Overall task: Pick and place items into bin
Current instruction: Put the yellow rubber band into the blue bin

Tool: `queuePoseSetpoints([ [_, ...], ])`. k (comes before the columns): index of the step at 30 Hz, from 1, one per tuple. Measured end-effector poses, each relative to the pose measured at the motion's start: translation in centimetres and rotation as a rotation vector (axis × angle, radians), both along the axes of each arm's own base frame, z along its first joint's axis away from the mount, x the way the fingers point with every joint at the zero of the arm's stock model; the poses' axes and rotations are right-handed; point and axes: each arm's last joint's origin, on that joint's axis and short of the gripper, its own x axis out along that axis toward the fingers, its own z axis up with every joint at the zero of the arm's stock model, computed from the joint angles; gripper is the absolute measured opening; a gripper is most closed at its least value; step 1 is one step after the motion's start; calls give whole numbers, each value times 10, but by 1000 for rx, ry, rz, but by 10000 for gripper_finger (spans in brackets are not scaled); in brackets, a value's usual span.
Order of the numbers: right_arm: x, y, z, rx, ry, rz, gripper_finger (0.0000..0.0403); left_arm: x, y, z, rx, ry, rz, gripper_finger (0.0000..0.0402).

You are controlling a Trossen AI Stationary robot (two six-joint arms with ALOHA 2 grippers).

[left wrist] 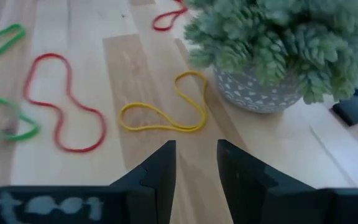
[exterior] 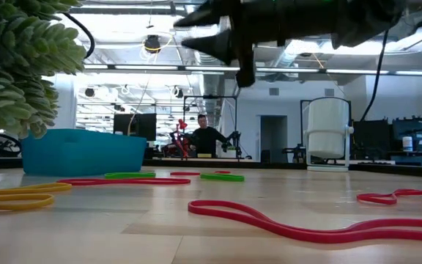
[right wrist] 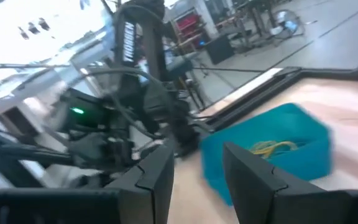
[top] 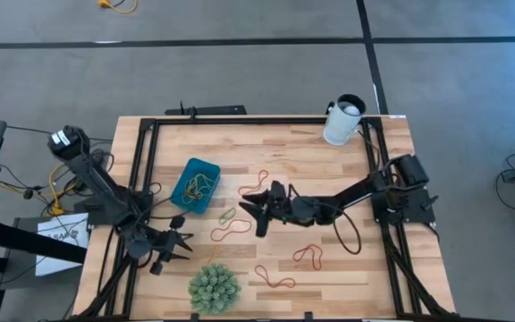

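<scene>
Two dark robot arms work over a pale wooden worktop (top: 347, 268) strewn with coloured rubber bands. The right pincer (top: 256, 211) hangs above the middle of the worktop, its fingers parted and empty, pointing toward the teal bin (top: 196, 184), which sits left of centre with a tangle of yellow bands (right wrist: 271, 147) already lying inside. Just beside the bin's near corner lies a green band (top: 227, 215), with a red band (top: 230, 232) next to it and another red loop (top: 256, 185) on the far side of the right pincer. Two more red bands, one (top: 308, 256) right of centre and one (top: 274, 279) near the front edge, lie well apart from the bin. The left pincer (top: 175, 248) is low at the front left, near a spiky green ball plant in a speckled pot (top: 214, 287), its fingers apart with nothing between them; a yellow band (left wrist: 166, 113) lies on the wood just ahead of it, touching neither finger. A white cylindrical cup (top: 342, 121) stands at the far right corner. In the room beyond, a person (exterior: 204, 136) sits at a bench.
</scene>
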Motion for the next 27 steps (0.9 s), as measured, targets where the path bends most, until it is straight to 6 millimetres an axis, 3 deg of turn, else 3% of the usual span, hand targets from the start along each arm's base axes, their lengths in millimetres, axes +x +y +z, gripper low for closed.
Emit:
queuePoseSetpoints([
  [8, -5, 26, 7, 11, -23, -29, 129, 8, -18, -21, 122, -29, -27, 105],
  [16, -7, 34, 9, 20, -30, -36, 129, 24, -43, -34, 286, -1, -153, 105],
  [22, -6, 33, 8, 19, -30, -39, 129, 38, -59, -29, 338, -84, -244, 105],
  [27, -7, 33, 8, 17, -23, -35, 129, 54, -55, -23, 307, -73, -254, 105],
])
